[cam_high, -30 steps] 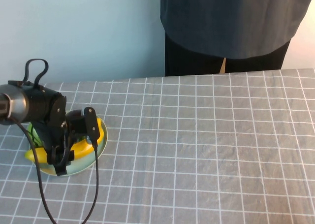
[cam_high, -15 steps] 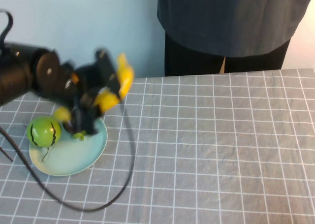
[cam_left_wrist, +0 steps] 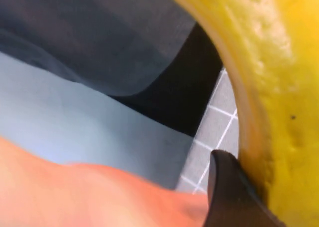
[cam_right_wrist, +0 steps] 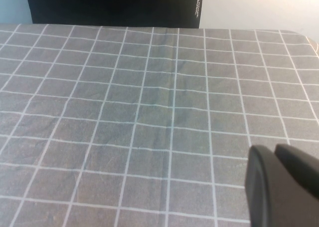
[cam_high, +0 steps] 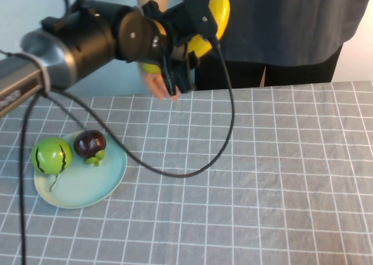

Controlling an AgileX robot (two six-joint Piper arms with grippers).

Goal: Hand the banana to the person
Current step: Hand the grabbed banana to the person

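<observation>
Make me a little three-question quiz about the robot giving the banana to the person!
1. True or false: the banana is lying on the plate.
2. Which fruits are on the plate? A) green fruit and dark purple fruit B) two bananas C) none
3. Fill in: the left claw holds the banana up near the person's ____.

Key:
1. False. The left claw holds it in the air by the person.
2. A
3. hand, which reaches in under the left claw.
The right claw waits low over the table.
</observation>
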